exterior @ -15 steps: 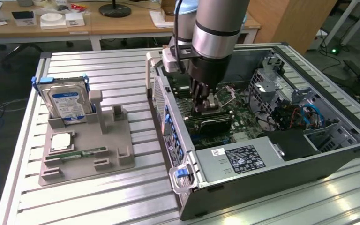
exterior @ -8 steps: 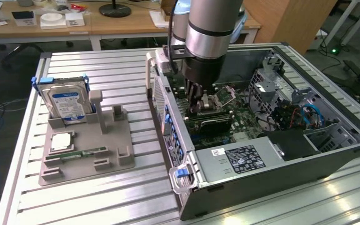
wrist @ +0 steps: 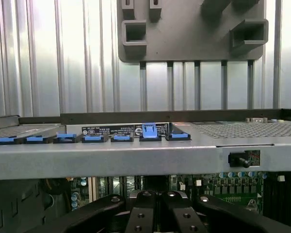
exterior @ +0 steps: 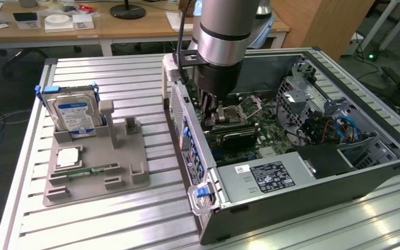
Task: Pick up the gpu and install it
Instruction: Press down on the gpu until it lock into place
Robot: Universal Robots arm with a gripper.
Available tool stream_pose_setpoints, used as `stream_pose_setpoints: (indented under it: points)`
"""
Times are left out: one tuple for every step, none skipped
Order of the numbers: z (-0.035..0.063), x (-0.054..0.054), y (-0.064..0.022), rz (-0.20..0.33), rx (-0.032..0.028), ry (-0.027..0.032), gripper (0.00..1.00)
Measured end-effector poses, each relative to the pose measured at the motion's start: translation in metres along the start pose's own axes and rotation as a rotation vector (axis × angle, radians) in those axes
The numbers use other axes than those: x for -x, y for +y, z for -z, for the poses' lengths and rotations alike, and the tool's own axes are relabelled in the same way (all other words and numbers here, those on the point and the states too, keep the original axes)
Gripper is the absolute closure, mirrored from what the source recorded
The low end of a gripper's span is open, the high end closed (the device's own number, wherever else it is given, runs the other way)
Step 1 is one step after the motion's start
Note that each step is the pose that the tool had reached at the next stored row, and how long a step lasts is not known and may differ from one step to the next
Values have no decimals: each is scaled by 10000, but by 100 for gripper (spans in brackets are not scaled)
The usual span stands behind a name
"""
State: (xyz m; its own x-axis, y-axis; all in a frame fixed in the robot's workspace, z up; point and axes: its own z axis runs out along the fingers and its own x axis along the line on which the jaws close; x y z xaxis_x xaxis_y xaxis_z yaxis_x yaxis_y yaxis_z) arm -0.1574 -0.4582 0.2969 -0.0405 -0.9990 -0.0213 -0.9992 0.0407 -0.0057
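A ribbed metal tabletop [exterior: 116,78] stands in a workshop, with wooden desks behind it. Toward the exterior view's left, a grey holder [exterior: 127,166] lies on it. A silver hard drive [exterior: 75,117] stands upright at the holder's far end, and a narrow green memory stick [exterior: 89,171] lies nearer the front. To the exterior view's right lies an open computer case [exterior: 387,156], its motherboard facing up.

The arm reaches straight down into the case, with the gripper [exterior: 212,112] low over the board, close to the case's slotted rear wall. The gpu [exterior: 236,137] is inside the case just under the gripper, a dark card on the motherboard. I cannot tell whether the fingers are clenched on it or released.

In the wrist view, a row of blue clips [wrist: 92,138] runs along the case's rear edge, one of them raised [wrist: 149,130].
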Motion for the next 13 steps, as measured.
stream_pose_setpoints:
  points:
    - [0,-1,11,1,0,0,89]
    - [-1,-1,23,1,-1,0,89]
    - [-1,-2,35,1,-1,1,89]
    - [-3,-2,46,1,-1,0,89]
    - [-4,-3,57,2,-1,0,89]
    - [-7,-3,64,2,-2,0,89]
    - [-12,-3,65,3,-1,-1,89]
    - [-19,-4,66,3,0,1,89]
    - [-32,-4,66,3,0,0,89]
    - [-50,-4,67,1,0,1,89]
    - [-68,-4,67,1,1,1,89]
    - [-85,-4,67,0,1,1,89]
    - [-105,-4,63,-1,2,-1,89]
